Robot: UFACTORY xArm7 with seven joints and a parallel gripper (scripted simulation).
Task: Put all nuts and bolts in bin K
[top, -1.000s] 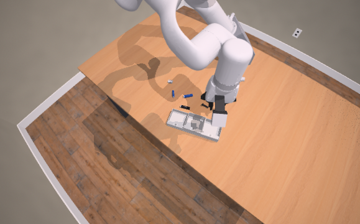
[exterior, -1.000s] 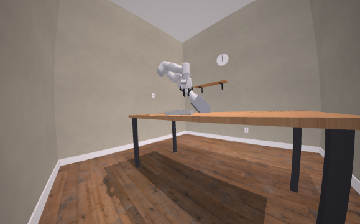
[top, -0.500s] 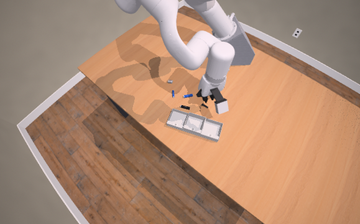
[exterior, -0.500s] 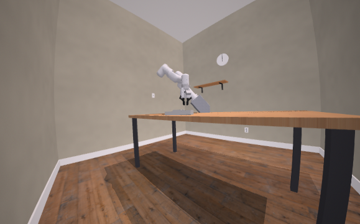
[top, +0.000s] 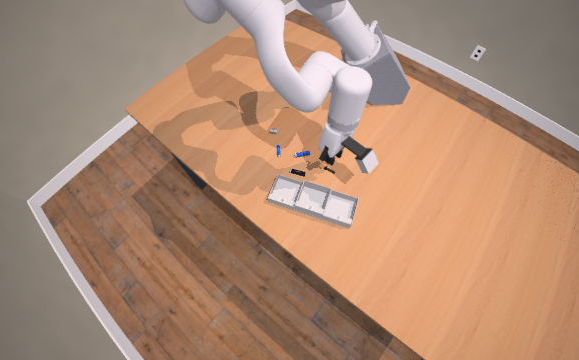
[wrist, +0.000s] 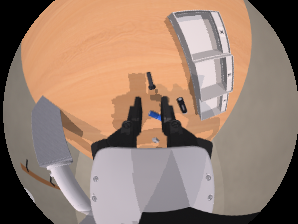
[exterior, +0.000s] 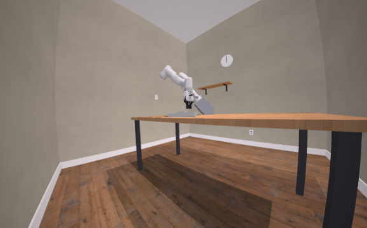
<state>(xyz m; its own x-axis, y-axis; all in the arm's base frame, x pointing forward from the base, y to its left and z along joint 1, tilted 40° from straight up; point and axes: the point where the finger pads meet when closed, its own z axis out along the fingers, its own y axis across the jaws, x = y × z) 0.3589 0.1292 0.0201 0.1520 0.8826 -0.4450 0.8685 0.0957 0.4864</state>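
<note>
A grey bin with three compartments point(top: 313, 200) lies on the wooden table; it also shows in the wrist view point(wrist: 205, 62). I cannot read its letters. Small parts lie just behind it: a grey nut point(top: 273, 131), two blue cylinders point(top: 278, 150) point(top: 302, 154), a black bolt point(top: 297, 172) and a smaller black piece point(top: 329, 170). My gripper point(top: 328, 159) hangs a little above the table over these parts, beside the black bolt. In the wrist view its fingers stand partly open with nothing between them; a blue cylinder point(wrist: 154, 115) lies on the table below them.
The arm's grey base block point(top: 386, 75) stands at the table's far edge. The side view shows the gripper point(exterior: 188, 106) just above the bin point(exterior: 182, 114). The table's near-left edge runs close to the bin.
</note>
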